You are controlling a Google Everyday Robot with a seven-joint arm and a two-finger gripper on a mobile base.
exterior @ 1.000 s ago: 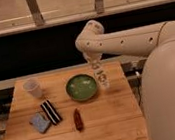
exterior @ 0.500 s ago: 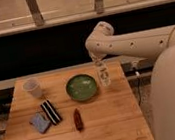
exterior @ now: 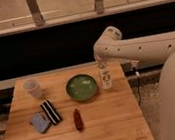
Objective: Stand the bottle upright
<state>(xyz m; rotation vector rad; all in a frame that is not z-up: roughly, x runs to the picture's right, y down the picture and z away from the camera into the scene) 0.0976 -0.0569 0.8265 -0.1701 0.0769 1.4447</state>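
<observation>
The bottle (exterior: 105, 76) is upright at the wooden table (exterior: 106, 127), right of centre in the frame and near the table's far right edge. It is slim and white, and it is just beside the green bowl (exterior: 81, 87), on the bowl's right, close but not clearly touching it.

Your gripper (exterior: 101, 62) is directly above the bottle's top, at the end of the white arm (exterior: 143, 49) that reaches in from the right side of the frame. You cannot tell from this view whether it is clasping the cap or has let go, since the wrist and the bottle's top run together.

Over on the left of the table you will find a white cup (exterior: 32, 87) standing upright near the far left corner. Lower down, toward the left middle, a black-and-white striped object (exterior: 50, 111) lies just beside a blue-grey object (exterior: 40, 122). A small dark red-brown elongated object (exterior: 77, 119) lies below the bowl, well apart from the bottle
</observation>
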